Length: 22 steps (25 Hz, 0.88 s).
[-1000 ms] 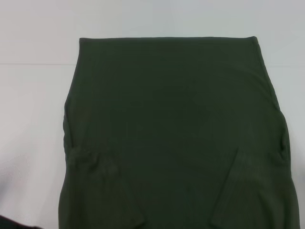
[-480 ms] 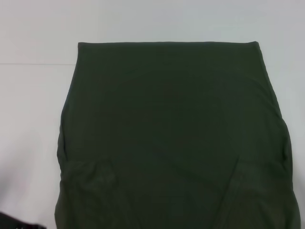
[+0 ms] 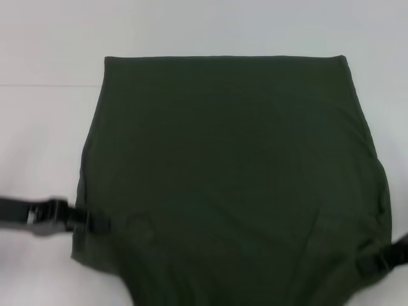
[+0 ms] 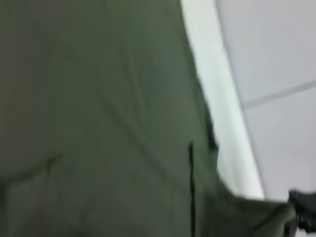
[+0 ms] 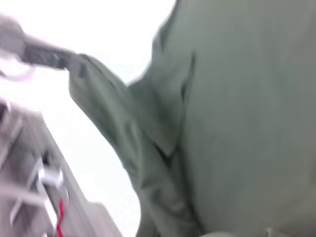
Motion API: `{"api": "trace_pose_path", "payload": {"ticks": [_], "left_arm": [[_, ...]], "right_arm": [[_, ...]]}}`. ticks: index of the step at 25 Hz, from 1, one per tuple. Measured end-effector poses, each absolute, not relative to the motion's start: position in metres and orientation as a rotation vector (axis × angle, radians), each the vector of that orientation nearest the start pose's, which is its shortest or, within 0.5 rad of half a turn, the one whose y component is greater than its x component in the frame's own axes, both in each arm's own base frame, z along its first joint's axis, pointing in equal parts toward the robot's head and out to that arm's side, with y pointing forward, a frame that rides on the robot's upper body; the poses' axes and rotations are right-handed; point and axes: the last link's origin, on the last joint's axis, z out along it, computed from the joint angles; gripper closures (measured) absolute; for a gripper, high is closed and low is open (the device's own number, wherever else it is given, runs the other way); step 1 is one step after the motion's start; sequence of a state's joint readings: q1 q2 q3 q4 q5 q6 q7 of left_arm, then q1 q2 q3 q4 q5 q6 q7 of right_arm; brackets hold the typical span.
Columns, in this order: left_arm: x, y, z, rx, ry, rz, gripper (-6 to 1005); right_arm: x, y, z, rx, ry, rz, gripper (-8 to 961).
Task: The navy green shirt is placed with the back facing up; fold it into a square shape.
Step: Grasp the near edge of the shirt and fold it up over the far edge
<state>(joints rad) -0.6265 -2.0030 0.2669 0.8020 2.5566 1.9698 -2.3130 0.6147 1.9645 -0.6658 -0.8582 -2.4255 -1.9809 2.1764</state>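
A dark green shirt (image 3: 233, 172) lies on a white table (image 3: 44, 140) with its near part lifted, its near end cut off from view. The left gripper (image 3: 95, 222) pinches the shirt's left edge; the right gripper (image 3: 370, 262), half out of view, pinches the right edge. Both wrist views are blurred, mostly cloth.

No legible text or markings.
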Motion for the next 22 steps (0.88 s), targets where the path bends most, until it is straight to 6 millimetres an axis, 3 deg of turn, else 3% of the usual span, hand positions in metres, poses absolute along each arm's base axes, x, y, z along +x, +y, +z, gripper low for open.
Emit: {"api": "trace_pose_path", "payload": {"ticks": [12, 22], "left_arm": [[-0.287, 0.335, 0.079, -2.2, -1.864, -0.875, 961], [-0.302, 0.339, 0.087, -2.027, -1.801, -1.041, 952]], "right_arm": [[0.269, 0.327, 0.086, -2.581, 1.535, 0.656, 888], [0.294, 0.333, 0.084, -2.322, 1.496, 0.888, 888]]}}
